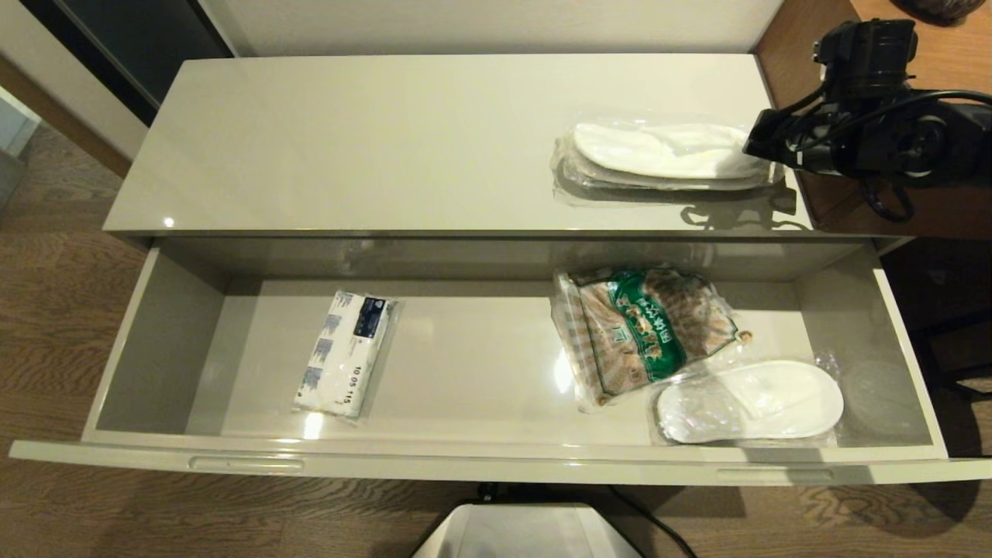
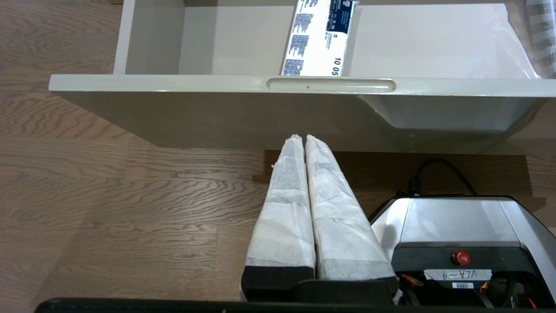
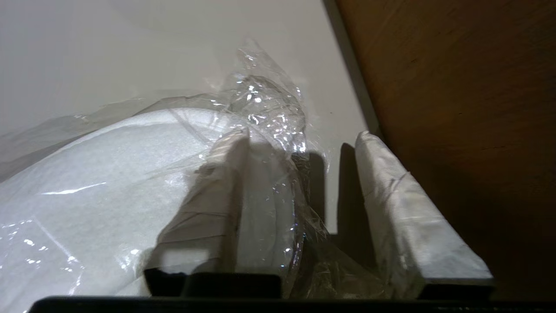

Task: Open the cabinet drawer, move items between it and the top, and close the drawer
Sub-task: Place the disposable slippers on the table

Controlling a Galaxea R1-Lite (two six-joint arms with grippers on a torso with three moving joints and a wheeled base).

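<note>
The cabinet drawer (image 1: pixel 496 465) stands pulled fully out. In it lie the brown-patterned packet with a green label (image 1: pixel 643 329) and a bag of white slippers (image 1: pixel 752 403), both at the right. A second bagged pair of slippers (image 1: pixel 666 151) lies on the top (image 1: pixel 387 139) near its right end. My right gripper (image 1: pixel 763 151) is open at that bag's right end. In the right wrist view the slippers (image 3: pixel 108 182) and crinkled plastic reach between the spread fingers of the right gripper (image 3: pixel 302 134). My left gripper (image 2: pixel 304 137) is shut on nothing, low in front of the drawer front (image 2: pixel 173 82).
A white tissue pack with a dark blue label (image 1: pixel 345 353) lies in the drawer's left half. The brown wood-grain desk (image 1: pixel 953 70) adjoins the top's right end, close beside the right arm. The robot's base (image 1: pixel 527 535) stands below the drawer front, on wooden floor.
</note>
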